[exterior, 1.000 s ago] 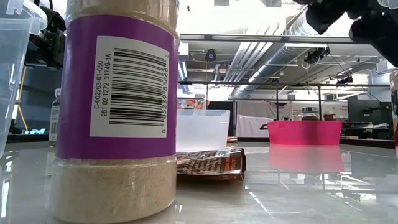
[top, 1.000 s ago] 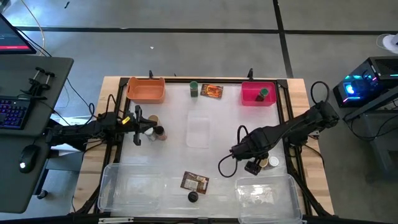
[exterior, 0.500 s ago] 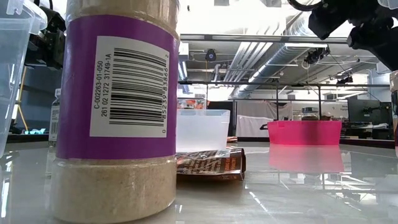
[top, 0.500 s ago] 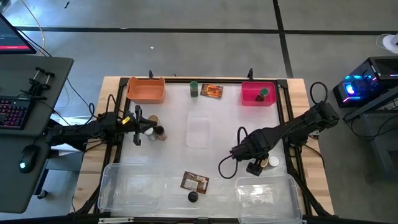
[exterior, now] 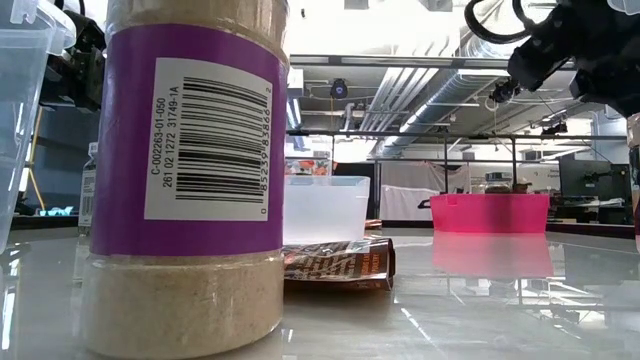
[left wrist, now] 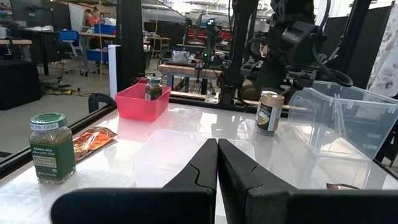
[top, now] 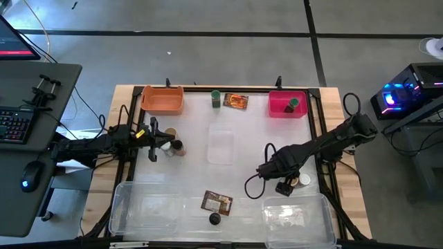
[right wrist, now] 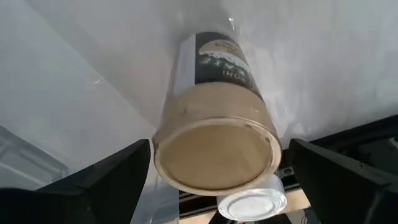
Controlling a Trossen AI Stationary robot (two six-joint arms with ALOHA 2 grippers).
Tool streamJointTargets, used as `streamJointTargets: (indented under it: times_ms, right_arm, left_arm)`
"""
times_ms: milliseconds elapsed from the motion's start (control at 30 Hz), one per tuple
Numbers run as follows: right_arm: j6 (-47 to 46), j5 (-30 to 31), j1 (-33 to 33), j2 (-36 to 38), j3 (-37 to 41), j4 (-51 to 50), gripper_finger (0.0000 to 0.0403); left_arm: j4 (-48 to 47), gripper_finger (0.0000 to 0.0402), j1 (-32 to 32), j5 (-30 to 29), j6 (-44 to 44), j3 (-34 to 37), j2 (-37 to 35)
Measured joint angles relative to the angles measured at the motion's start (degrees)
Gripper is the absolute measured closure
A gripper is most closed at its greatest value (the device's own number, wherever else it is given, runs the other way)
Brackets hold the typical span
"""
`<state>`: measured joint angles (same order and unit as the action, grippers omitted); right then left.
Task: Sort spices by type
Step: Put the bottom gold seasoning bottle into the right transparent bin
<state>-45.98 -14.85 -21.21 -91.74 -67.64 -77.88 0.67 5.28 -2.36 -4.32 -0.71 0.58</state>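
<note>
Slightly nearer the front of the surface than a second ago, the right gripper (top: 283, 187) now hangs directly over a tan-lidded jar (right wrist: 214, 140), jaws spread wide to either side of it and holding nothing. That jar stands near the right edge of the white surface (top: 249, 145), just beside a white-lidded jar (top: 303, 180) and just behind the clear tray (top: 297, 214).

By my reading, the step in hand is the approach for a pick. The next move calls for a straight descent until the jaws bracket the jar's body, then a squeeze — without bumping its white-lidded neighbour.

Its lid is flat, round and matte; the body is clear plastic, filled with pale powder, with a dark printed label. It looks rigid and smooth, possibly slippery, though the wrist view shows little of its sides.

The left gripper (left wrist: 217, 165) waits by the left edge with its jaws clenched together, empty. Across the back sit an orange bin (top: 163, 100), a green-lidded jar (top: 216, 98), a glossy packet (top: 236, 101) and a pink bin (top: 280, 109).
</note>
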Motion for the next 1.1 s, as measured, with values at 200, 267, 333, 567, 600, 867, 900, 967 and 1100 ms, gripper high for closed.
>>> streamJointTargets:
  times_ms: [200,267,333,567,600,867,900,967,1100]
  right_arm:
    - [0.0,0.7,-0.1,0.0,0.0,0.8,0.0040]
    - [0.0,0.7,-0.1,0.0,0.0,0.8,0.0053]
    - [0.0,0.7,-0.1,0.0,0.0,0.8,0.0068]
    - [0.0,0.9,-0.1,0.0,0.0,0.6,0.0120]
    - [0.0,1.0,-0.1,0.0,0.0,0.5,0.0128]
    - [1.7,4.0,-0.1,0.0,-2.4,-4.6,0.0130]
    - [2.5,5.1,-0.1,0.1,-3.6,-6.3,0.0130]
    - [3.8,8.0,0.2,0.2,-6.8,-10.3,0.0130]
    - [5.1,11.2,1.9,1.5,-14.7,-12.2,0.0130]
  left_arm:
    - [0.0,0.0401,0.0,0.0,0.0,0.0,0.0]
    - [0.0,0.0401,0.0,0.0,0.0,0.0,0.0]
    - [0.0,0.0401,0.0,0.0,0.0,0.0,0.0]
    - [0.0,0.0401,0.0,0.0,0.0,0.0,0.0]
    - [0.0,0.0401,0.0,0.0,0.0,0.0,0.0]
    - [0.0,0.0401,0.0,0.0,0.0,0.0,0.0]
    - [0.0,0.0401,0.0,0.0,0.0,0.0,0.0]
    - [0.0,0.0401,0.0,0.0,0.0,0.0,0.0]
    - [0.0,0.0401,0.0,0.0,0.0,0.0,0.0]
